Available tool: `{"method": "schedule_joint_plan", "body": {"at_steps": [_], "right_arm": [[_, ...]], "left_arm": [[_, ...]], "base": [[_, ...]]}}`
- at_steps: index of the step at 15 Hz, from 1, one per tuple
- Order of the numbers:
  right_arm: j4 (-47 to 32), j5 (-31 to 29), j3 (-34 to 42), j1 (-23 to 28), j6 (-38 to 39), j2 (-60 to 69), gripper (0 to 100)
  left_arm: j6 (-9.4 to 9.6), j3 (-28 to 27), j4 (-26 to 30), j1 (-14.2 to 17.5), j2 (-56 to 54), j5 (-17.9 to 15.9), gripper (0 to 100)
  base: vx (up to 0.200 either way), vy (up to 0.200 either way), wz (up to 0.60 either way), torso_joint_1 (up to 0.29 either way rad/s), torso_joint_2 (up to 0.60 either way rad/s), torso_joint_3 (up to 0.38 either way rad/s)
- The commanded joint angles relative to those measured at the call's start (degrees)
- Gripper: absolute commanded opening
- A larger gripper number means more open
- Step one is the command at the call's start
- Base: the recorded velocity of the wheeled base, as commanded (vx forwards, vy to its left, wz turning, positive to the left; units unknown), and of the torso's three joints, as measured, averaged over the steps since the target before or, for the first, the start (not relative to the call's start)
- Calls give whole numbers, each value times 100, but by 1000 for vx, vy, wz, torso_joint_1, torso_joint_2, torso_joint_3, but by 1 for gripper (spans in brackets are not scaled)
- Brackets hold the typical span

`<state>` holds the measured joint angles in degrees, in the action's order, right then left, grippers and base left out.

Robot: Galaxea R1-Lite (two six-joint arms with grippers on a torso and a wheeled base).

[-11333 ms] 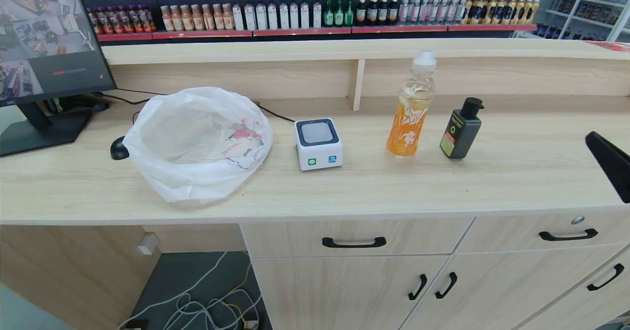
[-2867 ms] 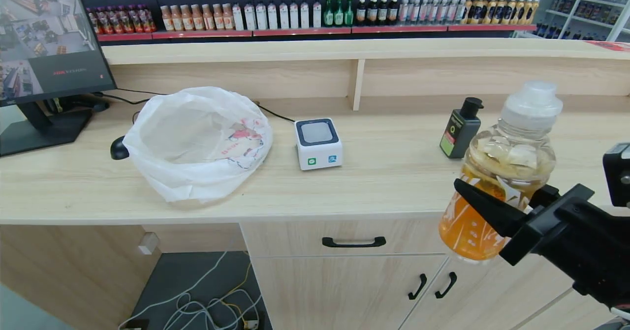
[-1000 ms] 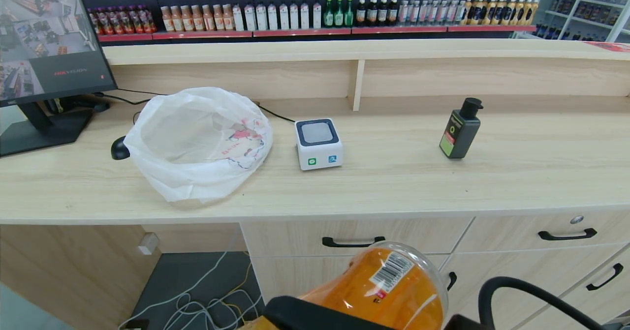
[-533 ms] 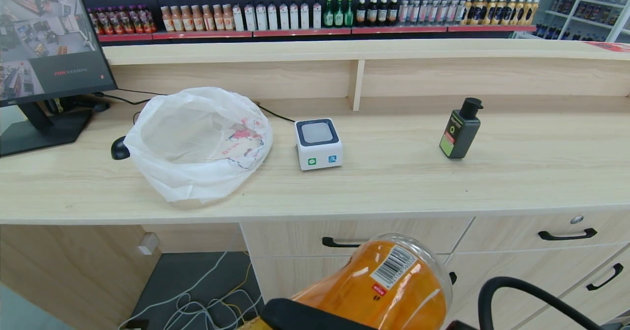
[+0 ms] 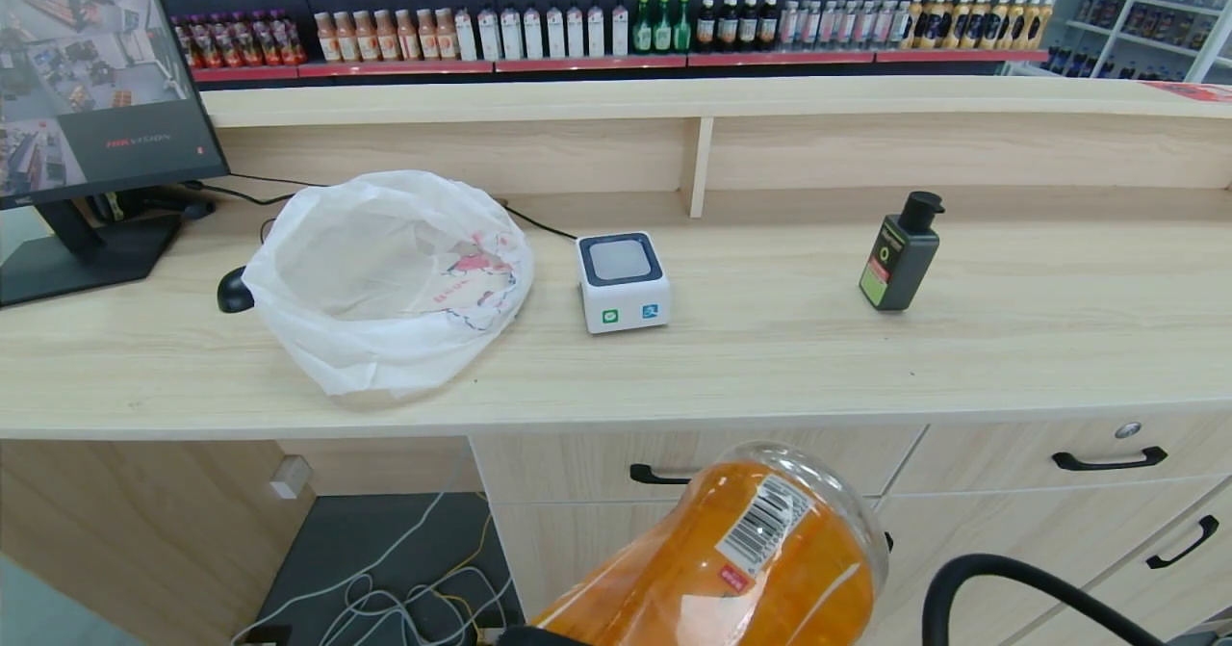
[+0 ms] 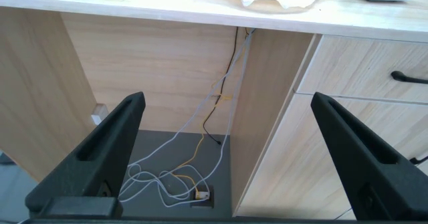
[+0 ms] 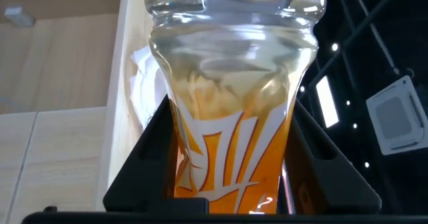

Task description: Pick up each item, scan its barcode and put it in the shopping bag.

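An orange juice bottle point(image 5: 731, 559) lies tilted low in front of the counter point(image 5: 770, 367), its base and a barcode label point(image 5: 765, 521) facing up. My right gripper point(image 7: 231, 177) is shut on the bottle point(image 7: 231, 117), with black fingers point(image 7: 144, 164) on both sides of its waist. On the counter a white shopping bag point(image 5: 385, 275) lies open at the left. A white scanner box point(image 5: 622, 280) stands in the middle and a dark pump bottle point(image 5: 900, 253) at the right. My left gripper point(image 6: 231, 150) hangs open just above counter height, facing the gap under the counter.
A monitor point(image 5: 87, 78) and a black mouse point(image 5: 232, 292) sit at the counter's far left. A raised wooden shelf runs along the back. Drawers with black handles point(image 5: 1109, 459) are below the counter, and loose cables point(image 6: 180, 177) lie on the floor. A black hose loop point(image 5: 1011, 579) curves at bottom right.
The juice bottle left the counter in my right gripper and was turned on its side. Over the last second it has risen slightly in the head view, barcode still up.
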<state>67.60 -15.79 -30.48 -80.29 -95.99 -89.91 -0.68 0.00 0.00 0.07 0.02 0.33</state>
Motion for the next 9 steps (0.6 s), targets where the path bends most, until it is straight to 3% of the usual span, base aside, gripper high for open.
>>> {"method": "schedule_joint_plan", "body": {"at_steps": [1, 9], "right_arm": [[-1, 14, -11, 66, -69, 8, 0], [17, 375, -81, 268, -509, -27, 0]], "left_arm": [[-2, 0, 0, 1, -2, 2, 100], [-2, 0, 0, 1, -2, 2, 100]], "base": [[0, 0, 0, 0, 0, 0], [0, 0, 0, 0, 0, 0]]}}
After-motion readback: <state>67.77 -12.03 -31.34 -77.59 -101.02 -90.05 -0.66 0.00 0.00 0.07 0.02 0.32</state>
